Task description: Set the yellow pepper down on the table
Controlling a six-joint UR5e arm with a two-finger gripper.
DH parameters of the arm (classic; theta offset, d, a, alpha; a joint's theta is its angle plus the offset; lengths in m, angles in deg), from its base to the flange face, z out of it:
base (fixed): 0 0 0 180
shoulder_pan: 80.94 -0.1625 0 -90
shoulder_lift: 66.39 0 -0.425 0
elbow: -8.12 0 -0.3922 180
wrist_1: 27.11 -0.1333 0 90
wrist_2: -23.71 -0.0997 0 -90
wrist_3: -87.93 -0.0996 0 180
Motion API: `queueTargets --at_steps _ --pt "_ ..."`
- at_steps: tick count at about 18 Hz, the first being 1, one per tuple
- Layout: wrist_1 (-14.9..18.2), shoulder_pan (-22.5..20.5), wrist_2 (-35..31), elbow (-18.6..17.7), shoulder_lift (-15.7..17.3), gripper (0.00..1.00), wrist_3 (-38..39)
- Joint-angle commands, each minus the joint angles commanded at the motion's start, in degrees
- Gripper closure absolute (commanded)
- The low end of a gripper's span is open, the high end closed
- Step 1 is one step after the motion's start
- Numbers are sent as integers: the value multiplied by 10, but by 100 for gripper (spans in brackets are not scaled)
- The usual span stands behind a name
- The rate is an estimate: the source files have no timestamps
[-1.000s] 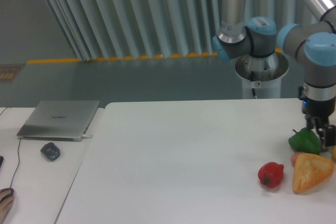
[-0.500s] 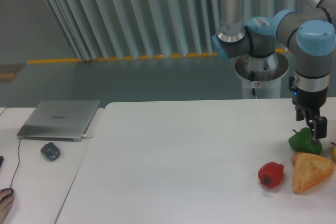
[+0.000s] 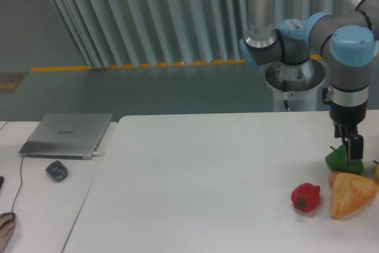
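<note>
Black gripper (image 3: 353, 146) pointing straight down from a grey arm with pale blue joints (image 3: 353, 44), at the far right of the white worktop (image 3: 201, 176). Fingers dark and small against the green pepper (image 3: 338, 159) behind them; cannot tell how far apart, nor whether anything is held. Overlapping the upper right of that green pepper, contact unclear.

Just right of there, at the very right edge of the view, a thin sliver of yellow pepper (image 3: 376, 173), mostly cut off, seemingly resting on the worktop beside the orange-tan wedge (image 3: 352, 194). Wedge lying nearer than the green pepper, with a small reddish-orange bit (image 3: 334, 178) tucked between them. Red pepper (image 3: 305, 197) just left of the wedge, close but apart.

Far left, on a separate narrower white desk (image 3: 35, 205), a closed grey laptop (image 3: 67, 134) with a small dark mouse (image 3: 57, 170) just near of it and a thin cable (image 3: 19, 179) trailing nearer. Beyond the worktop, grey floor with a yellow line (image 3: 118, 66) and pale vertical slats (image 3: 148, 16).
</note>
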Motion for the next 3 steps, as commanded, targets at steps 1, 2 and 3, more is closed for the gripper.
queueTargets --at_steps 1,2,3 --pt "0 0 0 0 0 0 0" --pt "0 0 0 0 0 0 0" --pt "0 0 0 0 0 0 0"
